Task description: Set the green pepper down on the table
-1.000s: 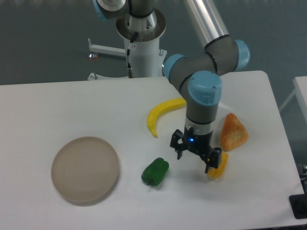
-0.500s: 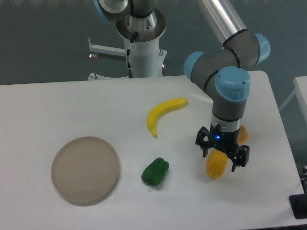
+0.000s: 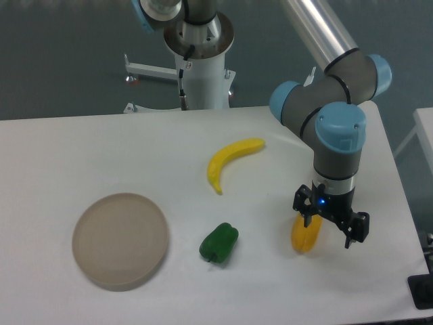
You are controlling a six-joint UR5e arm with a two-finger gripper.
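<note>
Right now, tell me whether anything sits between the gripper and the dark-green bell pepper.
The small glossy dark-green bell pepper lies on the white tabletop, left of the gripper. A small yellow pepper sits lower than the gripper, on its pepper-facing side, partly on that line. Beyond it, only bare table separates them.

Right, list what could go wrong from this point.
1. The gripper hangs with its jaws open well above the level of the yellow pepper; lowering and then closing here could knock it or grab the wrong vegetable.
2. The green pepper already lies on the table, well to the left of the gripper; a low sweep across to it could catch the yellow pepper.
</note>
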